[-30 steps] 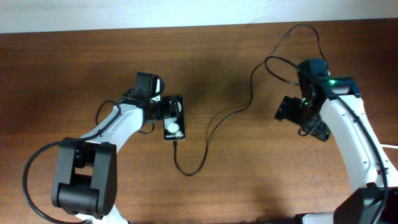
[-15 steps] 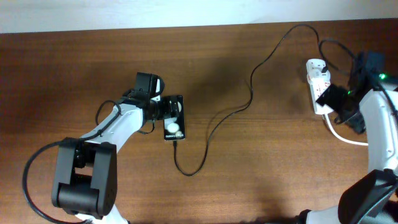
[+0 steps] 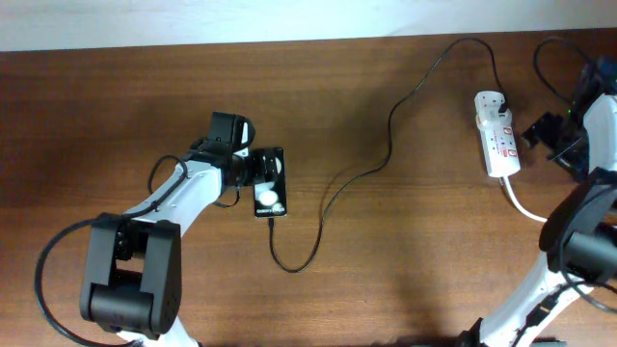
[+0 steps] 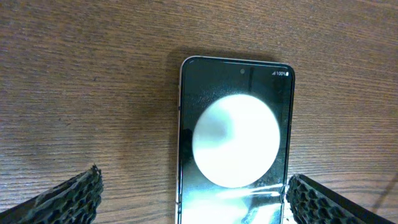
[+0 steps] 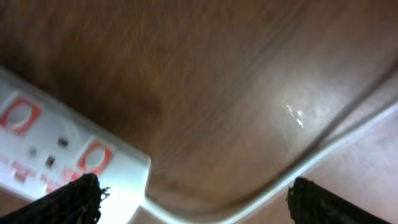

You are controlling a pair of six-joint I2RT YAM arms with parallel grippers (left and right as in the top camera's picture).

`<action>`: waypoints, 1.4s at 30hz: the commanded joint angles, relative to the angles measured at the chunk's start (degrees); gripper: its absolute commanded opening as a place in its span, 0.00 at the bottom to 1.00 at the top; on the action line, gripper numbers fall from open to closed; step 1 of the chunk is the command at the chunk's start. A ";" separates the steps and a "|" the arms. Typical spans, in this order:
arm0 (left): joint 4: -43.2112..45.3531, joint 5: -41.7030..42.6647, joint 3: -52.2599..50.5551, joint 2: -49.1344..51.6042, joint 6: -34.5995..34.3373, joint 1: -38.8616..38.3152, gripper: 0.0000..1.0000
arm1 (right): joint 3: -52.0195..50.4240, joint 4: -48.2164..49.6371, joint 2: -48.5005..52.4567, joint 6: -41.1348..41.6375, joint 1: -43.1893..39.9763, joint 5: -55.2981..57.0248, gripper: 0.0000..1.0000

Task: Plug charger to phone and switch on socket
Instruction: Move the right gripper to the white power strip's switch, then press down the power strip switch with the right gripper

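Observation:
The phone (image 3: 270,184) lies flat on the brown table, its glossy face showing a round white reflection (image 4: 236,141). My left gripper (image 3: 253,172) hovers at its left edge, open, with the phone's middle between the fingers (image 4: 65,200) in the left wrist view. The charger (image 3: 357,173), a thin black cable, runs from the phone's lower end in a loop, then up and across to the top of the socket (image 3: 496,135). The socket (image 5: 62,155) is white with red marks. My right gripper (image 3: 538,131) is open just right of it, holding nothing.
A thick white cord (image 3: 525,207) leaves the socket's lower end toward the right edge; it crosses the right wrist view (image 5: 305,171). Black arm cables loop at the far right. A pale wall strip borders the table's back edge.
My right arm has swung from over the socket out to the table's right edge, uncovering the socket. The left arm, phone and cable have not moved.

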 commanded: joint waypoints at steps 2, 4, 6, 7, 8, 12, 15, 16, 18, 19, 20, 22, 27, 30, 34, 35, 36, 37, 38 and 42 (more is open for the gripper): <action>0.11 -0.24 0.94 -1.36 0.28 -0.22 0.99 | -0.35 5.84 2.56 -0.17 0.44 -4.66 0.98; 0.11 -0.24 0.94 -1.36 0.28 -0.22 0.99 | -0.81 8.83 3.74 -0.15 0.50 -4.98 0.99; 0.11 -0.24 0.94 -1.36 0.28 -0.22 0.99 | -0.87 9.62 5.03 -0.17 0.48 -6.64 0.99; 0.11 -0.24 0.94 -1.36 0.28 -0.22 0.99 | -0.87 9.97 5.73 -0.17 0.50 -8.57 0.99; 0.13 -0.24 0.94 -1.36 0.28 -0.22 0.99 | -0.87 10.12 6.10 -0.17 0.52 -9.86 0.99; 0.11 -0.24 0.94 -1.36 0.28 -0.22 0.99 | -0.87 12.17 7.65 -0.17 1.18 -10.67 0.99; 0.11 -0.24 0.94 -1.36 0.28 -0.22 0.99 | -0.87 14.03 9.55 -0.20 1.95 -10.67 0.99; 0.11 -0.24 0.94 -1.36 0.28 -0.22 0.99 | -0.87 14.27 10.08 -0.20 2.27 -10.69 0.99; 0.11 -0.24 0.94 -1.36 0.28 -0.22 0.99 | -0.87 14.53 10.27 -0.20 2.60 -10.69 0.99; 0.11 -0.24 0.94 -1.36 0.28 -0.22 0.99 | -0.87 14.62 10.27 -0.20 2.69 -10.73 0.99; 0.11 -0.24 0.94 -1.36 0.28 -0.22 0.99 | -0.87 14.32 10.27 -0.20 2.86 -10.71 0.99; 0.11 -0.24 0.94 -1.36 0.28 -0.22 0.99 | -0.87 12.59 10.29 -0.20 3.02 -10.67 0.99; 0.11 -0.24 0.94 -1.36 0.28 -0.22 0.99 | -0.87 8.79 10.29 -0.20 3.02 -10.71 0.99; 0.11 -0.24 0.94 -1.36 0.28 -0.22 0.99 | -0.87 8.04 10.29 -0.20 3.08 -11.15 0.99; 0.11 -0.24 0.94 -1.36 0.28 -0.22 0.99 | -0.87 8.39 10.29 -0.20 3.13 -11.58 0.99; 0.11 -0.24 0.94 -1.36 0.28 -0.22 0.99 | -0.87 8.76 10.29 -0.22 3.13 -12.02 0.99; 0.11 -0.24 0.94 -1.36 0.28 -0.22 0.99 | -0.87 9.64 10.29 -0.42 3.10 -11.45 0.99; 0.11 -0.24 0.94 -1.36 0.28 -0.22 0.99 | -0.87 10.16 10.29 -0.39 3.08 -10.64 0.99; 0.11 -0.24 0.94 -1.36 0.28 -0.22 0.99 | -0.87 10.58 10.29 -0.39 3.02 -9.55 0.99; 0.11 -0.24 0.94 -1.36 0.28 -0.22 0.99 | -0.87 12.28 10.29 -0.42 3.02 -9.51 0.99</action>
